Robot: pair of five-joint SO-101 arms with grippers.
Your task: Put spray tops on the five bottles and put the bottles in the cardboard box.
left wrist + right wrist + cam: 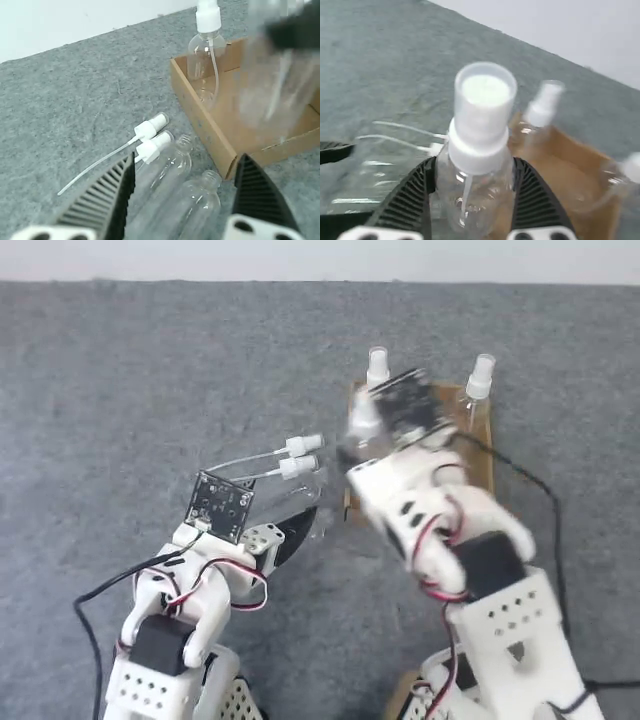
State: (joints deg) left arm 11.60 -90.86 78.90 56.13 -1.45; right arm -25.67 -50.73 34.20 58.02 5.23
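Right hand (475, 200) clamped on a capped bottle (481, 125), held over the left edge of the cardboard box (487, 445); two more capped bottles (377, 368) stand at its far side. Step looks like boxing the third; next likely lower it upright, release. Left hand (187, 185) spread open over two uncapped bottles (172, 165) and loose spray tops (150, 129) on the table (150, 390), left of the box.

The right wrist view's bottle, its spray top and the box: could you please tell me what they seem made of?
Bottle: likely clear glossy plastic; the dip tube shows through its wall. Spray top: white opaque plastic, smooth, by its look. Box: brown matte cardboard, with flat folded walls.
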